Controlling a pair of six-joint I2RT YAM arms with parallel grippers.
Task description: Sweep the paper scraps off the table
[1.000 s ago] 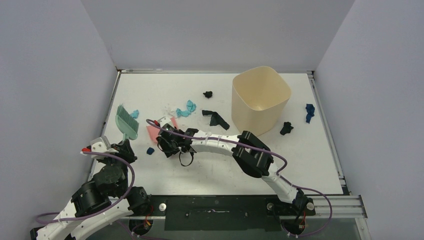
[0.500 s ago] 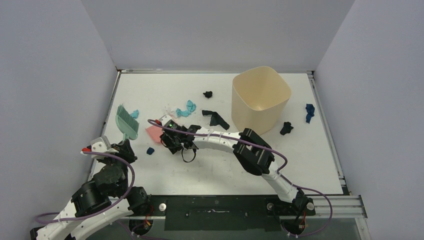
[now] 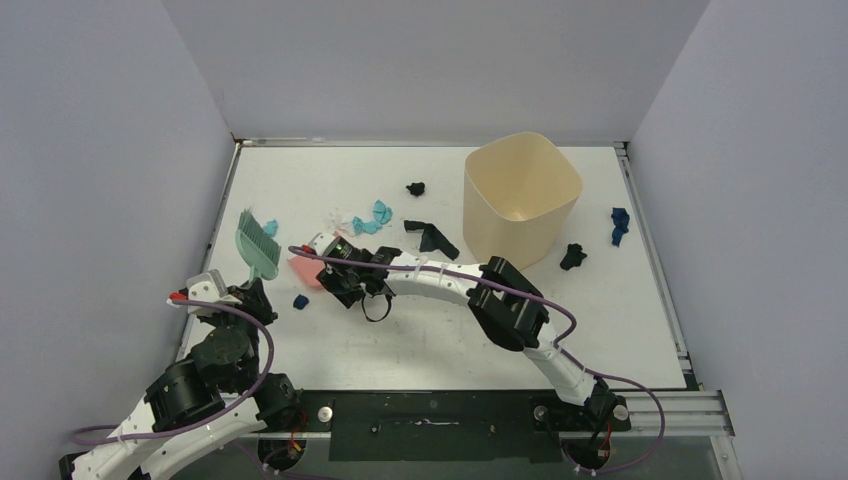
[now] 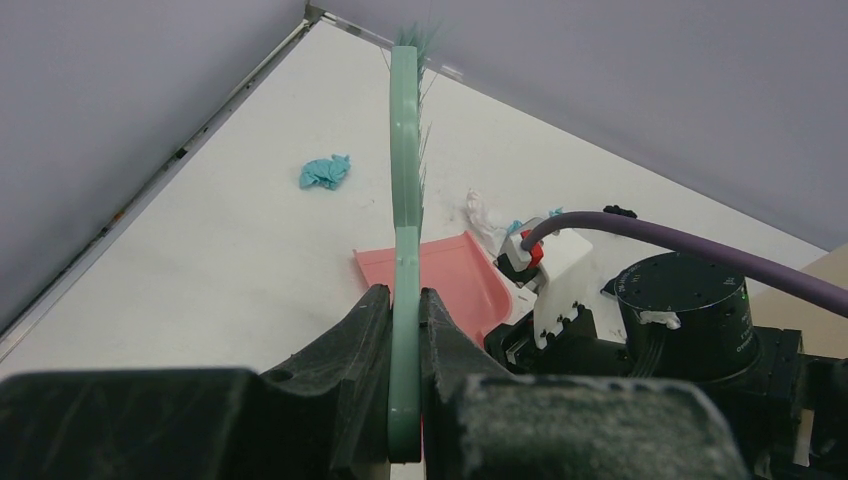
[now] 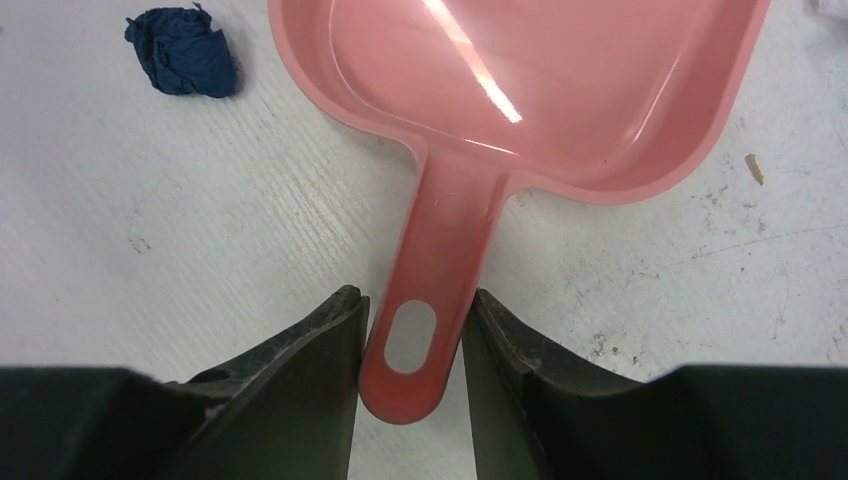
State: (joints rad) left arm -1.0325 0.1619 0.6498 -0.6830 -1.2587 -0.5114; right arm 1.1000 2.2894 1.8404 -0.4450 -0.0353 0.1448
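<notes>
Right wrist view: right gripper (image 5: pixel 412 340) fingers are closing around the pink dustpan (image 5: pixel 520 90) handle.
Left gripper (image 4: pixel 405 330): clamped on the green brush (image 4: pixel 405 180) handle.
Paper scraps (image 3: pixel 378 215): scattered across the table (image 3: pixel 400 340).
Handling: likely featherlight and soft, so push with the bristles rather than pinch.

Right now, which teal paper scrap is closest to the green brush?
The lone teal scrap, right beside the bristles of the brush. The other teal scraps cluster farther right, beyond the white scrap.
</notes>
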